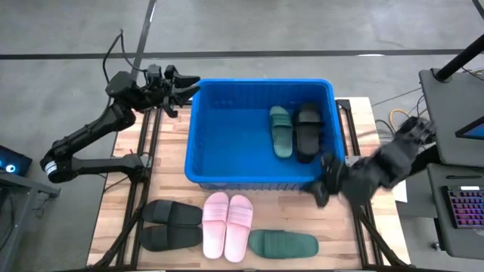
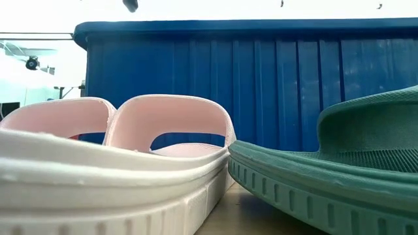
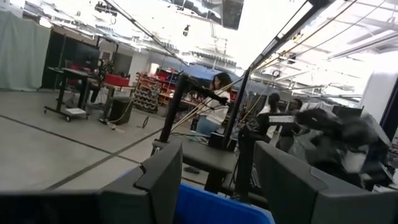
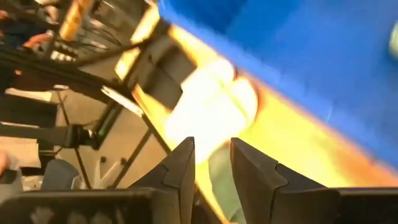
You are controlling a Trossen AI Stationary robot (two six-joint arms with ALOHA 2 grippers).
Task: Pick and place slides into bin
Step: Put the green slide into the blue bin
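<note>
The blue bin stands mid-table and holds one green slide and one black slide, both lying flat on its floor. Along the table's near edge lie a black pair, a pink pair and a single green slide, soles down. My left gripper hovers open by the bin's far left corner, with nothing between its fingers. My right gripper, blurred, hangs above the bin's near right corner, only slightly open and holding nothing.
In the low view the pink slides and the green slide lie close before the bin's near wall. Black frame rails run along the table's left side. Bare wood shows at the near right corner.
</note>
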